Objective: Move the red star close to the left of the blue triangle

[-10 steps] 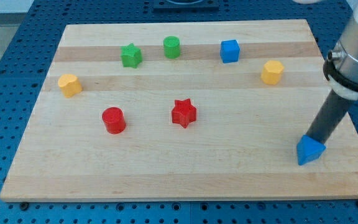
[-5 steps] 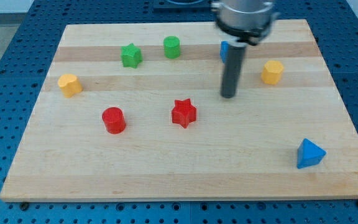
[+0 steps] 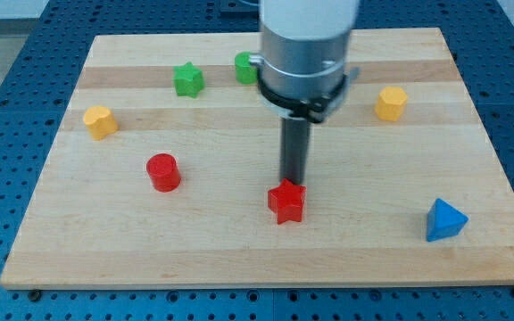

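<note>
The red star (image 3: 286, 202) lies on the wooden board (image 3: 150, 241), below the middle. My tip (image 3: 292, 182) touches the star's top edge, on the side toward the view's top. The blue triangle (image 3: 443, 220) sits near the board's lower right corner, well to the right of the star and a little lower.
A red cylinder (image 3: 162, 171) is at the left of the star. A yellow block (image 3: 100, 120) is at the far left, a green star (image 3: 186, 79) and a green cylinder (image 3: 244, 67) at the top, partly hidden by the arm. A yellow block (image 3: 390, 102) is at the upper right.
My tip swept from beside the blue triangle up and left, then down onto the red star. The star has slid down and right. The blue cube is now hidden behind the arm.
</note>
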